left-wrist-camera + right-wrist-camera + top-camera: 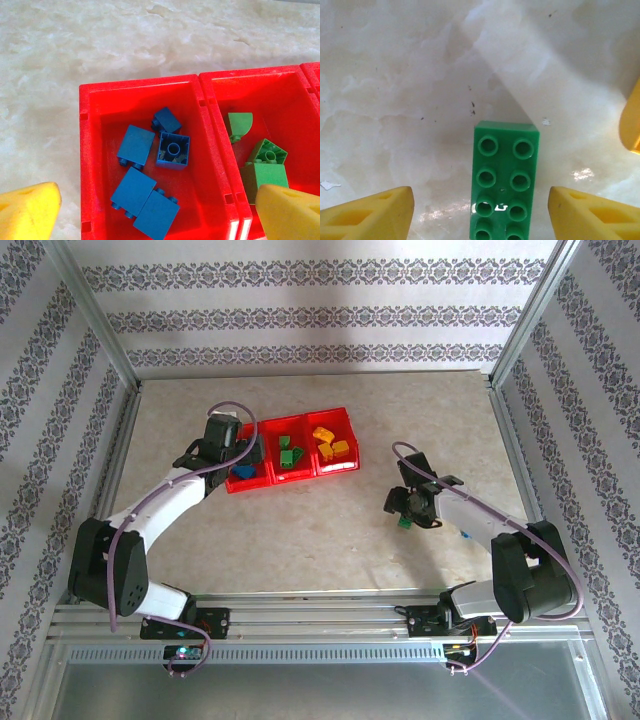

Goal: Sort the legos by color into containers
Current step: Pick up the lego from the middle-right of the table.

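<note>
my right hand (481, 200) straddles the green lego (504, 175), fingers (370, 215) apart, squared to clamp its long sides; my left hand (159, 192) hangs spread.

We see yellow fingers (30, 212) on the left pincer (157, 200), and under it a bright red tray (90, 150). Blue bricks (136, 145) lie in the compartment straight beneath, and green bricks (265, 175) in the one toward its right finger. In the compartment farthest from it lie yellow-orange bricks (340, 448). Between the yellow fingers of the right pincer (481, 197) lies a green studded brick (504, 170) on a cream, marbled table (395, 75). Beyond both pincers, white wallpaper (300, 340) carries grey-purple floral stripes.
</note>
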